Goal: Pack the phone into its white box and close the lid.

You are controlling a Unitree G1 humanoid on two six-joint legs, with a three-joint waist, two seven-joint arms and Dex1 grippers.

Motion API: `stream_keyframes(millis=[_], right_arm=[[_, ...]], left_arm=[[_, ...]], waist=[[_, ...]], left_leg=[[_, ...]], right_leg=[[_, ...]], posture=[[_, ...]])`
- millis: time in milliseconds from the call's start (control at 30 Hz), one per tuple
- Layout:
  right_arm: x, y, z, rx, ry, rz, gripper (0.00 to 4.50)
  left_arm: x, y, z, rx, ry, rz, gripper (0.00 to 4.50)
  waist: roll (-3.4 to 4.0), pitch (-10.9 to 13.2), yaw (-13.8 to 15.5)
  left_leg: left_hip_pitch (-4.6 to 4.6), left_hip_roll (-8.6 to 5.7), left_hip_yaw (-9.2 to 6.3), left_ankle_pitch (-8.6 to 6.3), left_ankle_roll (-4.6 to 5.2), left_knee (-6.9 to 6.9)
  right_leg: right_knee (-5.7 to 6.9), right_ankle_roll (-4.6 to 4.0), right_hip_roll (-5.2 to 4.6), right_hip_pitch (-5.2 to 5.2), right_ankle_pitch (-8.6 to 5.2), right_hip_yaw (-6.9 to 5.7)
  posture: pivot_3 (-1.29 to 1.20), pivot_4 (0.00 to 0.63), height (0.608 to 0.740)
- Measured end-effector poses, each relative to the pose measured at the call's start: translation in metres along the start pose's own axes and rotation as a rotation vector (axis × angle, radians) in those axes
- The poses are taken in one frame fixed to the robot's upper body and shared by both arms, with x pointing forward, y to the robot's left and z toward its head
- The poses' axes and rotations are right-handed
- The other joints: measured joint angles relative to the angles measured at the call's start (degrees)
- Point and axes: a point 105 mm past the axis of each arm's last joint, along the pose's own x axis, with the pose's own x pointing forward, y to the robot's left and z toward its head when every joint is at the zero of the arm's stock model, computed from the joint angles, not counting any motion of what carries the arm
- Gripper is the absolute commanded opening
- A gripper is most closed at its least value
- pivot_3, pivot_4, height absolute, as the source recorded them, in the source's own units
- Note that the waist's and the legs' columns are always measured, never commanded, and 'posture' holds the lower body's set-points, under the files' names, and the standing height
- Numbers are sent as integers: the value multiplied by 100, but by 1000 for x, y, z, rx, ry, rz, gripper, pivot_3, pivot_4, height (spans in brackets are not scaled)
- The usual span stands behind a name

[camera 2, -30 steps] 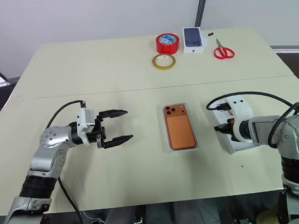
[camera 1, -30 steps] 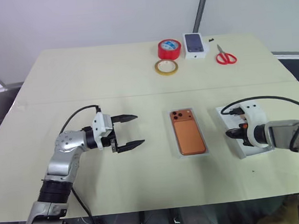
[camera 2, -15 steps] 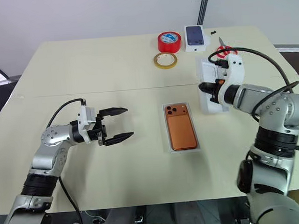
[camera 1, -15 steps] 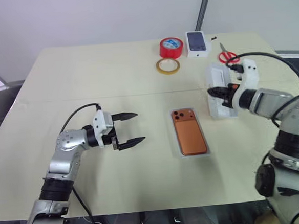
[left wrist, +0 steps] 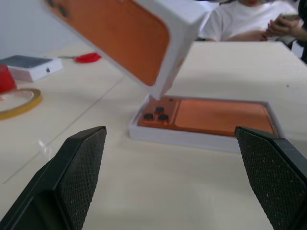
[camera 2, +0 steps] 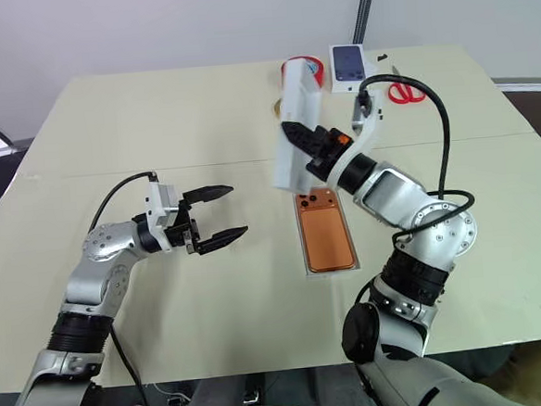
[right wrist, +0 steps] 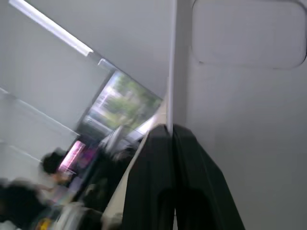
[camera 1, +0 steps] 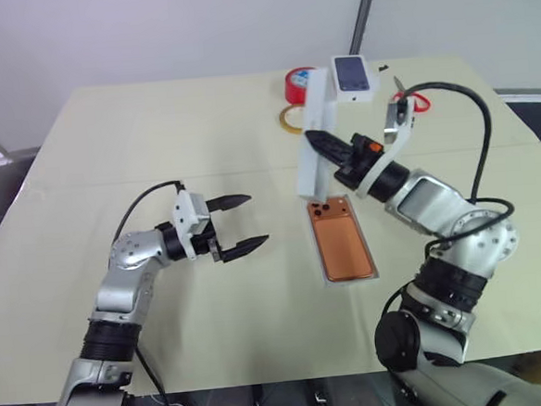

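Left eye view: right gripper (camera 1: 314, 141), fingers pinched on the white shallow lid (camera 1: 313, 130), holds it tilted just above the orange-copper phone (camera 1: 341, 238) lying in its white tray-like box (camera 1: 375, 272); left gripper (camera 1: 244, 225) waits spread; lid-closing step, next needing levelling and lowering.

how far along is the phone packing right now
Done: the phone lies flat in the white box on the table. In hand: the right hand is shut on the lid, holding it tilted in the air above the box's camera end. The left hand waits open to the side. Left: lower the lid squarely over the box and press it shut.
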Motion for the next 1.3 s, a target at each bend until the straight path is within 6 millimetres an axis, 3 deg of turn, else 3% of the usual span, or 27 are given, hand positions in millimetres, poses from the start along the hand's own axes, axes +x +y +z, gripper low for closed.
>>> stream_keyframes(millis=[100, 200, 333, 600, 733, 967, 1300], right_arm=[[-16, -7, -30, 71, 110, -19, 25], [-29, -11, -45, 100, 200, -45, 25], [-36, -5, -55, 145, 266, -34, 25], [-31, 9, -67, 180, 304, 38, 25], [-31, -2, -72, 202, 332, -8, 0], [-32, -31, -71, 301, 315, -95, 0], [-33, -41, -58, 275, 319, -125, 0]], left_arm=[[1, 3, 5, -5, -19, 20, 4500], [2, 3, 11, -3, -43, 23, 4500], [1, 3, 14, -18, -55, 22, 4500], [-4, -6, 12, -38, -44, 22, 4500], [-7, -9, 13, -64, -41, 9, 3284], [-5, -29, -5, -114, -18, -37, 27], [33, -43, -24, -98, -2, -40, 27]], waist=[[3, 2, -15], [3, 2, -40], [3, 2, -88], [1, 3, -31], [0, 3, -13], [1, 4, -12], [0, 3, 3]], left_leg=[[-4, -5, 4, -2, 5, 4], [0, -3, 4, -2, 6, 6], [2, 6, 4, -2, 6, 5], [1, 6, 4, -2, 6, 5], [1, 6, 3, -2, 6, 6], [1, 6, 3, -2, 7, 5], [0, 6, 3, -3, 8, 5]], right_leg=[[-6, 0, -6, 1, 0, 1], [-5, 0, -3, 3, 0, 1], [-3, 0, 9, 3, 0, 0], [-10, 0, 9, 7, 0, 0], [-14, 0, 7, 10, 0, 0], [-15, 0, 6, 11, -1, 1], [-21, 0, 5, 14, -1, 0]], posture=[[0, 150, 740], [0, 150, 740], [0, 150, 740], [0, 150, 740], [0, 150, 740], [0, 150, 740], [0, 150, 740]])
